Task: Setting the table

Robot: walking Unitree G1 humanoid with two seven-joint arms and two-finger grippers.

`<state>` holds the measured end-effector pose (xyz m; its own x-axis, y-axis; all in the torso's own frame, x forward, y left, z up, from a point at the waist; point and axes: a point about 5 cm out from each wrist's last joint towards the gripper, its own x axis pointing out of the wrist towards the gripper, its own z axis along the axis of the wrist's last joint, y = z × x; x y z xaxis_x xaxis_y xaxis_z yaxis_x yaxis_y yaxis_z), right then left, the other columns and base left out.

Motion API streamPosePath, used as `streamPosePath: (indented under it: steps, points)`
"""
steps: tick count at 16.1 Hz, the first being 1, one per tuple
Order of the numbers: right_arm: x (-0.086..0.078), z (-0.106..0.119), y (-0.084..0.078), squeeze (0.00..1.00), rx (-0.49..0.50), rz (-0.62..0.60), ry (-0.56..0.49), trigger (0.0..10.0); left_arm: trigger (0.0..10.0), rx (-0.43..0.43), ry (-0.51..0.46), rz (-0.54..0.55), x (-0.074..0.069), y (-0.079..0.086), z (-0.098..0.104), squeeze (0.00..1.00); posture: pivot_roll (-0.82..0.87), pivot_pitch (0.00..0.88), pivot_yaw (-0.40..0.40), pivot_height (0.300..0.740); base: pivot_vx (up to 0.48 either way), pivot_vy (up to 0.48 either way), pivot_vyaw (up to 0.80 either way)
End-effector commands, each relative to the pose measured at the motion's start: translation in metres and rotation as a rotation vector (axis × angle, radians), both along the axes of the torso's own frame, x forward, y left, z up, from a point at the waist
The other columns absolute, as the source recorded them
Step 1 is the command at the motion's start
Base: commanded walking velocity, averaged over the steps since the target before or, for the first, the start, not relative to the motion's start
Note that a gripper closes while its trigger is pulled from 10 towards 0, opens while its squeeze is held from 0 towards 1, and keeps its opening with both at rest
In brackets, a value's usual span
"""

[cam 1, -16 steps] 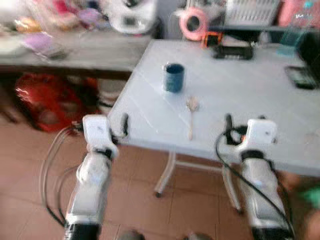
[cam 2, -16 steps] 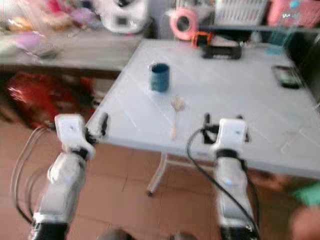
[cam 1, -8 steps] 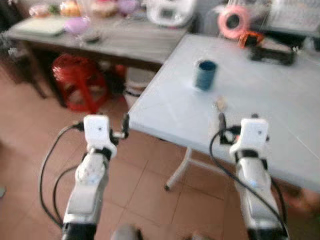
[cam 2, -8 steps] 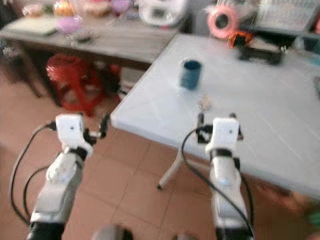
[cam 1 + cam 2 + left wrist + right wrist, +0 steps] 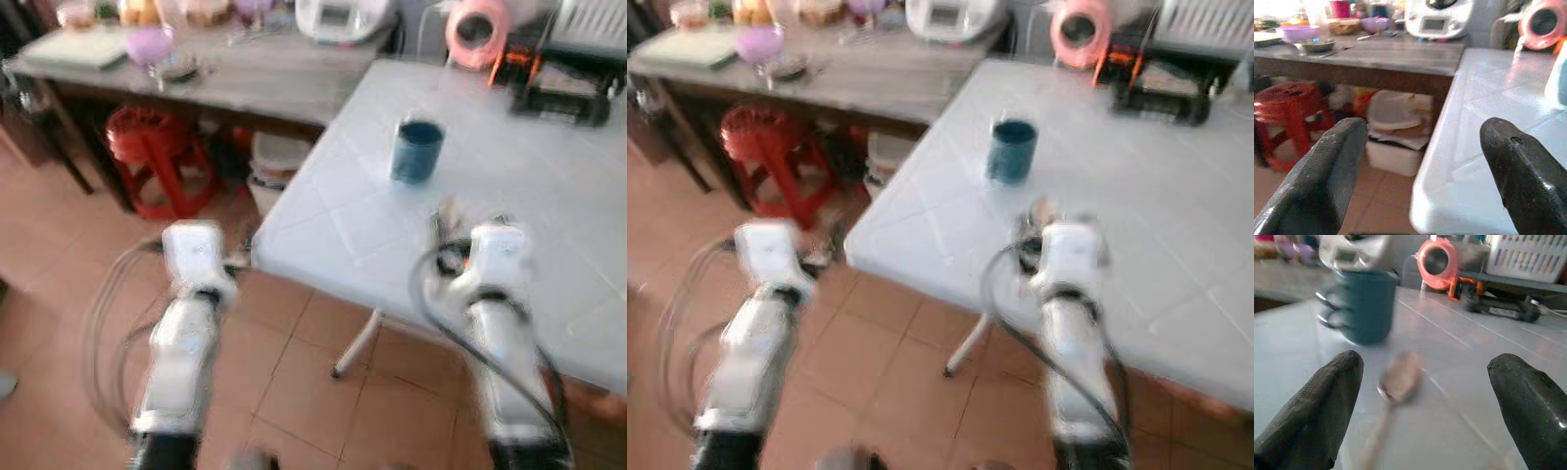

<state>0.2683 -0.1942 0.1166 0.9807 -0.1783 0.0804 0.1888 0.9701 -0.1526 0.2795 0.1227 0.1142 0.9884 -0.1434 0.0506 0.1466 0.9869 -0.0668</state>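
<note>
A dark blue mug (image 5: 418,150) stands upright on the white table (image 5: 549,196), close to its left edge. A wooden spoon (image 5: 1396,387) lies just in front of the mug, its bowl toward it. My right gripper (image 5: 1425,362) is open, low over the table; the spoon and mug lie ahead between its fingers (image 5: 1327,401). In the head view that gripper (image 5: 438,233) hovers over the spoon's handle. My left gripper (image 5: 1422,129) is open and holds nothing, off the table's left corner above the tiled floor.
A grey side table (image 5: 245,78) with bowls and a white appliance (image 5: 343,15) stands to the left. Under it are a red stool (image 5: 152,157) and a white bin (image 5: 277,162). A pink roll (image 5: 477,26) and a black device (image 5: 558,98) sit at the white table's far side.
The whole picture has shifted and blurred: the camera has moved in toward the table's left corner. My right gripper now reaches over the spoon. Both grippers stay open.
</note>
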Motion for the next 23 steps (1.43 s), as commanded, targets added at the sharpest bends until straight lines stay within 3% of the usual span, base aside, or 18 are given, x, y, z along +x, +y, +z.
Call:
streamPosePath:
  steps: [1, 4, 14, 17, 23]
  points:
    - [0.002, 0.002, 0.005, 0.0, 0.017, -0.006, -0.012, 10.0, 10.0, 0.019, 0.017, 0.031, -0.001, 0.013, -0.005, 0.0, 0.0, 0.0, 0.061, 0.74, 0.0, 0.0, 0.0]
    - [0.001, -0.004, 0.0, 0.0, 0.061, -0.059, 0.027, 10.0, 10.0, 0.023, 0.019, 0.03, -0.002, 0.013, -0.005, 0.0, 0.0, 0.0, 0.062, 0.74, 0.0, 0.0, -0.28]
    - [0.014, 0.007, 0.004, 0.0, 0.075, -0.032, 0.005, 10.0, 10.0, 0.057, 0.065, -0.06, -0.012, 0.015, -0.011, 0.0, 0.03, 0.068, 0.083, 0.74, 0.0, 0.0, 0.0]
    - [0.009, 0.002, 0.005, 0.0, 0.095, -0.039, 0.021, 10.0, 10.0, 0.057, 0.06, -0.071, -0.016, 0.02, -0.008, 0.0, 0.04, 0.078, 0.087, 0.74, 0.0, 0.0, -0.21]
    - [0.005, 0.0, 0.005, 0.0, 0.087, -0.035, 0.025, 10.0, 10.0, 0.049, 0.05, -0.08, -0.012, 0.016, -0.006, 0.0, 0.02, 0.056, 0.077, 0.74, 0.191, 0.0, -0.2]
